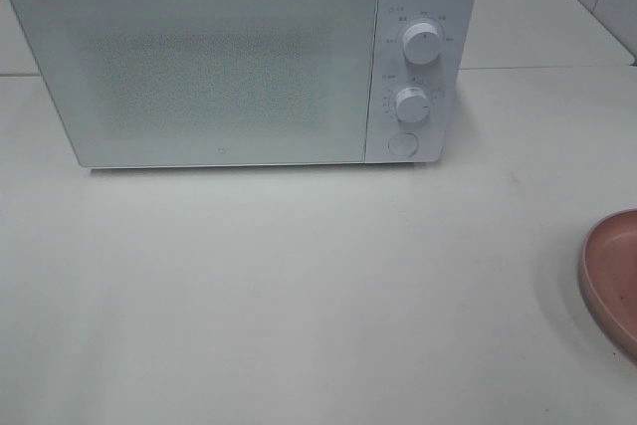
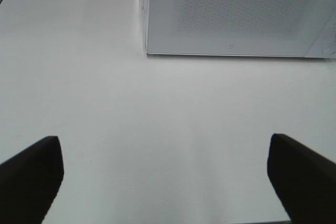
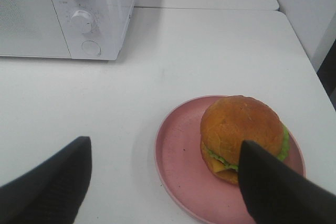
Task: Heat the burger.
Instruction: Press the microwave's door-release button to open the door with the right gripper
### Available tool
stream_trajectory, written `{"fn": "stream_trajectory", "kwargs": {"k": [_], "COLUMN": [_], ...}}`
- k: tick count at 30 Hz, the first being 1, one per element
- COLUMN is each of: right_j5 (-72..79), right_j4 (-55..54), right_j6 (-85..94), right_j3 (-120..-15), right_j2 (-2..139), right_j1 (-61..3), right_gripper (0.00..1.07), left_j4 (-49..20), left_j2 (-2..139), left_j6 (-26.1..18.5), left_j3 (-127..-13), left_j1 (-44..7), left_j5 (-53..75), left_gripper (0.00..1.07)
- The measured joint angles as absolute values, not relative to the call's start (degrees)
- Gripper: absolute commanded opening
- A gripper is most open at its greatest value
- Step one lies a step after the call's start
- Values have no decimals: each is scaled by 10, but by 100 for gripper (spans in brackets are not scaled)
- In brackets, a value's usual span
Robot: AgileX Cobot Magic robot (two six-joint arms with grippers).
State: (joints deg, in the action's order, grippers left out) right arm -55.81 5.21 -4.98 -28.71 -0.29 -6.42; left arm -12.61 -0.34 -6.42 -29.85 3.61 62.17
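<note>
1. The burger [image 3: 241, 129] sits on the pink plate [image 3: 178, 161], toward the side of the plate away from the microwave [image 1: 199, 67]. In the high view only the plate's rim shows, at the lower right edge of the frame, and the burger itself is cut off there.
2. The microwave stands at the upper left and centre of the high view with its door [image 1: 189, 67] shut. The two knobs [image 1: 421, 44] and a round button [image 1: 402, 143] are down its right side.
3. The left tool [image 2: 164, 145] is spread wide and empty. It is over bare bench [image 1: 299, 286], facing the lower front of the microwave.
4. The right tool [image 3: 165, 148] is also spread wide and grips nothing. One finger [image 3: 273, 187] crosses in front of the burger's near side, but does not touch it. The other finger is well apart, over the bench beside the plate.
5. Step in hand, as I judge it: the very start. Nothing is lifted, and the oven is closed.
6. The next move calls for getting the door open before the burger can go in. The round button under the knobs looks like the release, though that is a guess.
7. The right tool still has to move right and down to close around the bun afterwards. It should bracket the burger from both sides and squeeze gently, since the stacked layers could slide.
</note>
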Motion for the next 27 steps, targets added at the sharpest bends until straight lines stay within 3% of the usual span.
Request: {"fn": "stream_trajectory", "kwargs": {"k": [27], "right_j5": [-540], "right_j4": [52], "right_j6": [-50], "right_j3": [-300], "right_j2": [18], "right_j1": [-64], "right_gripper": [73], "left_j4": [-126], "left_j2": [-3], "left_j6": [-64], "left_j3": [-299], "left_j1": [36], "left_j5": [622], "left_gripper": [98]}}
